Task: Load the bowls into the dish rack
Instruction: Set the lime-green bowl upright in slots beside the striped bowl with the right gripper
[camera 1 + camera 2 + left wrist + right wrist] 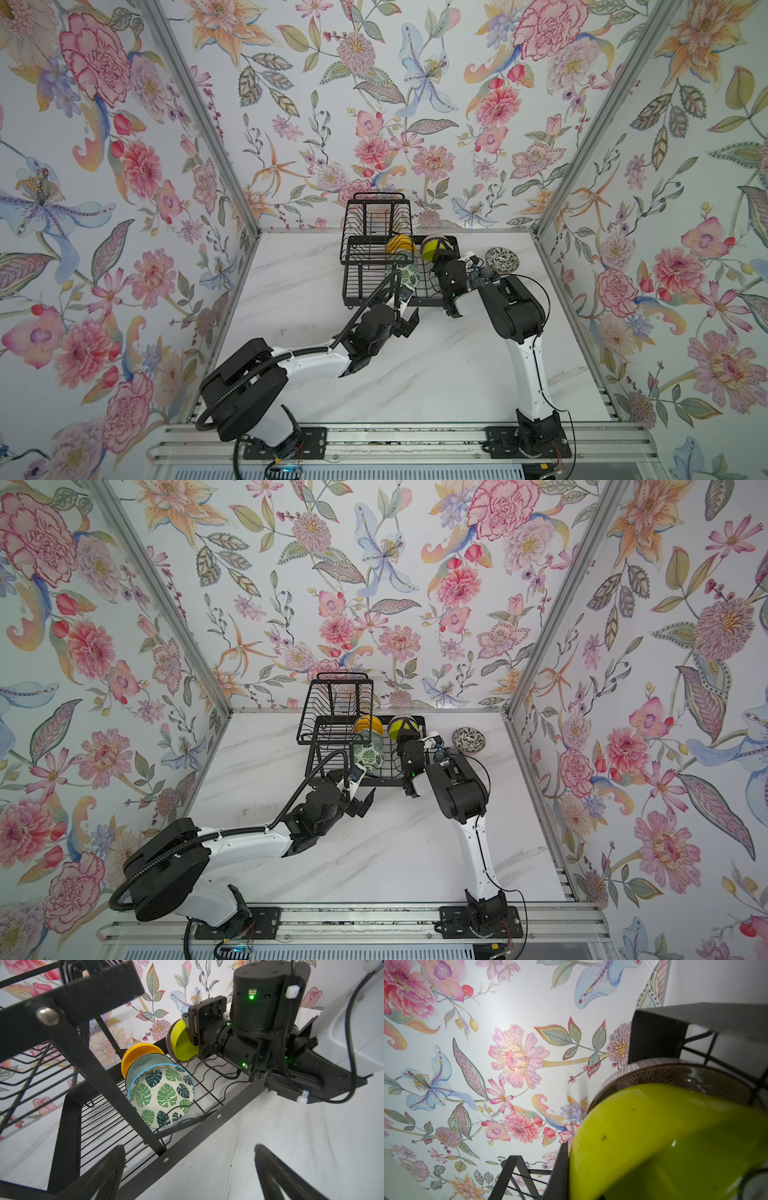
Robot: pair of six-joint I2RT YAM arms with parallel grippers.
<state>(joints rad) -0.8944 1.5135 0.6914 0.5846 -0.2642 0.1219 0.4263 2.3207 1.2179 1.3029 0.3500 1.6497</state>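
Right gripper (444, 248) closed on lime green bowl (429, 249) rim, bowl on edge in dish rack (344, 286) lower tray. Left gripper (189, 1147) wide open, empty, near rack front.

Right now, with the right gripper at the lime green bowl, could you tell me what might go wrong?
The right gripper seems to pinch the lime green bowl, on edge against the ribbed bowl; letting go may tip it. Pulling back, that arm might knock the black-and-white bowl on the table. The open left gripper hangs near the dish rack and could snag it.
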